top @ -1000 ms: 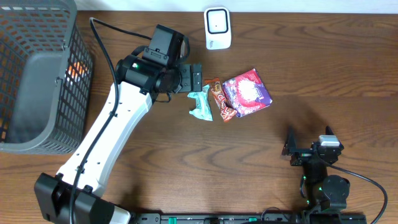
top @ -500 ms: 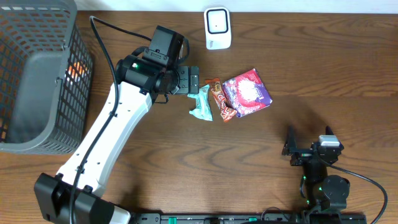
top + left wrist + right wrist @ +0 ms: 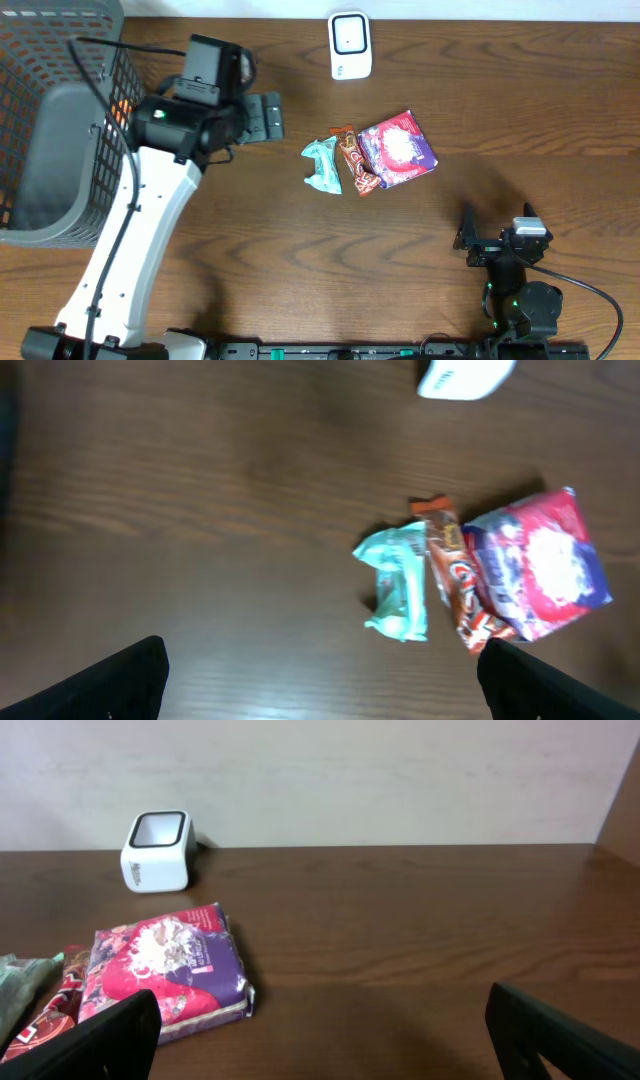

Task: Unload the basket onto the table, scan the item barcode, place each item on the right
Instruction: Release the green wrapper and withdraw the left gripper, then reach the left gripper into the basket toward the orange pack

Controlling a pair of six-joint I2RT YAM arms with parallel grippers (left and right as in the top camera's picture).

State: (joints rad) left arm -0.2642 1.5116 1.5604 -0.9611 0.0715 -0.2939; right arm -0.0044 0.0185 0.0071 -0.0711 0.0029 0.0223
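Left claw withdrew leftward, gaping, empty | right claw gaping, empty | basket edge-cropped

We see the scanner at 12 o'clock, by the table's far edge. Near the middle three snacks lie touching in a row: a teal packet, a brown bar at its 3 o'clock, then a pink bag. The left gripper is at the packet's 10 o'clock, apart from it, jaws wide and empty. The basket sits at 9 o'clock. The right gripper is at 5 o'clock, jaws apart, holding nothing.
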